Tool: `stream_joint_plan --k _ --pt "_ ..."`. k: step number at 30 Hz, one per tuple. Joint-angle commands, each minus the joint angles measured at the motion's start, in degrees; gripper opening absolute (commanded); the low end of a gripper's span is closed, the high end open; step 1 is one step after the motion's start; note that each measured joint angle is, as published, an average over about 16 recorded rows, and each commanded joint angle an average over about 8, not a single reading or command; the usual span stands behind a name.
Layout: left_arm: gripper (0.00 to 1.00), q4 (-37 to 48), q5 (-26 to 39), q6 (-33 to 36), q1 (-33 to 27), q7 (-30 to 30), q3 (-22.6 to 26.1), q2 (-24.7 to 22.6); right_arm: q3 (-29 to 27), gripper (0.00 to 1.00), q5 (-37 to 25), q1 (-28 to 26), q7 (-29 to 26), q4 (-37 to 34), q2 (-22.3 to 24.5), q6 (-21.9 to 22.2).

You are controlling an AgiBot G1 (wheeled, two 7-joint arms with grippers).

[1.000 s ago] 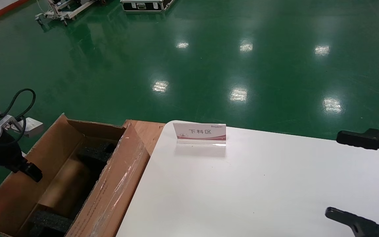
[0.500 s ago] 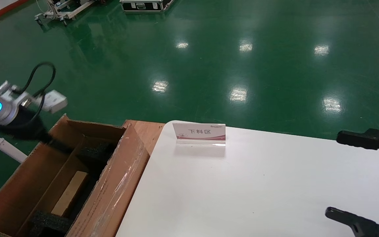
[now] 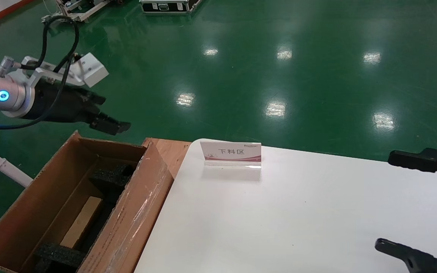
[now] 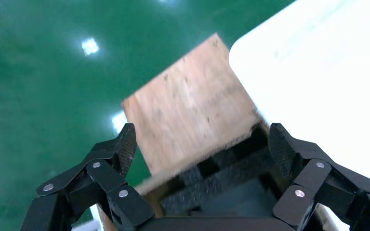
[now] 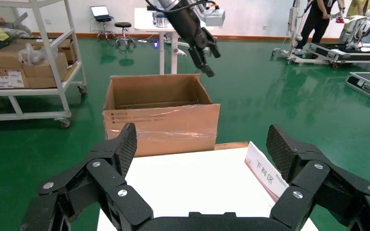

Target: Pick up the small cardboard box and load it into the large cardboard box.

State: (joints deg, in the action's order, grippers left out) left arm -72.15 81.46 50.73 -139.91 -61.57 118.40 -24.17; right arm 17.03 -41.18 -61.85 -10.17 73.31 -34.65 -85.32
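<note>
One small cardboard box (image 3: pixel 81 222) lies inside the one large cardboard box (image 3: pixel 139 212), between two black foam blocks (image 3: pixel 112 175); the left gripper (image 3: pixel 108 113) hangs above the far end, fingers spread, holding nothing; the right gripper (image 5: pixel 200 159) waits released over the white table (image 3: pixel 298 212), near one sign (image 3: pixel 230 151).

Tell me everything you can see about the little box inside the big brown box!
The small cardboard box is slim, long and pale tan, made of plain cardboard as it looks. Only a narrow face shows. It lies low inside the large cardboard box, lengthwise between two black foam blocks, and seems to meet the near one. Nothing grips it: the left gripper hangs open, above the big box's far end.
</note>
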Motion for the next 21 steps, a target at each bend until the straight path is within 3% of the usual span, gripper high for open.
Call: stream_joint_plan --k 1,6,21 --pt "1.00 -1.6 0.2 -1.1 -0.7 0.1 -0.1 0.7 0.0 1.00 0.0 0.0 0.0 0.0 0.0 0.0" --pt "1.00 -2.4 -1.9 0.3 3.5 3.0 -6.1 0.4 0.0 1.00 0.0 0.0 0.0 0.0 0.0 0.0" --pt "1.00 -2.2 -11.9 9.6 23.5 15.8 -31.8 -2.6 0.0 1.00 0.0 0.0 0.0 0.0 0.0 0.0"
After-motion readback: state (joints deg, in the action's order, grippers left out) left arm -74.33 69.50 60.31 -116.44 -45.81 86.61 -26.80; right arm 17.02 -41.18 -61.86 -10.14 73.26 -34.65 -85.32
